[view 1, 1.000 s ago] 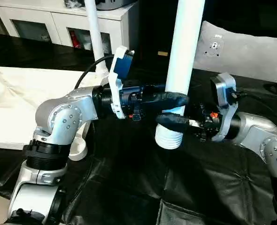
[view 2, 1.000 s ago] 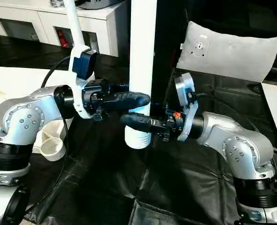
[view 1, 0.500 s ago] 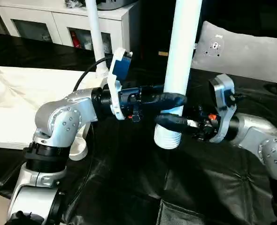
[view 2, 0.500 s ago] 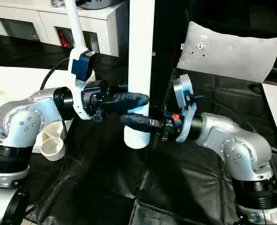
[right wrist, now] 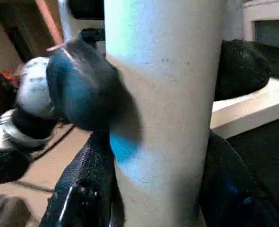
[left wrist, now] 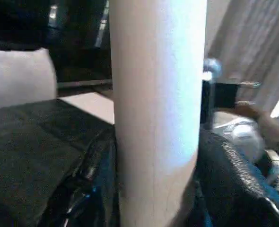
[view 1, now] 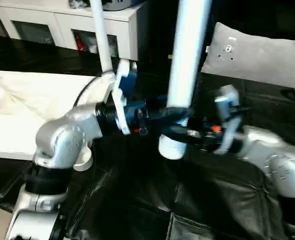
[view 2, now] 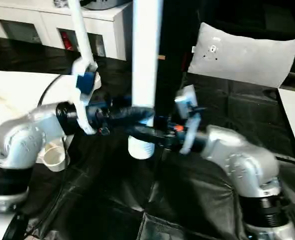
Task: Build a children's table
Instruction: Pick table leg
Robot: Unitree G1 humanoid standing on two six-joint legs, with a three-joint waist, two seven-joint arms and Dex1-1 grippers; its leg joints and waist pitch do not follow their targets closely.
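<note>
Fig.: white tube leg (view 1: 186, 65) held upright at scene centre above black cloth (view 1: 137, 200), ribbed lower end (view 1: 171, 148) clear of it. Left gripper (view 1: 175, 114) closes around leg from left; right gripper (view 1: 175, 134) clamps it just below, from right. Both about half-closed, fingers pressed on tube. Second leg (view 1: 101, 40) stands far left, in corner socket of white top (view 1: 32, 115). Grey cushion (view 1: 255, 52) far right.
</note>
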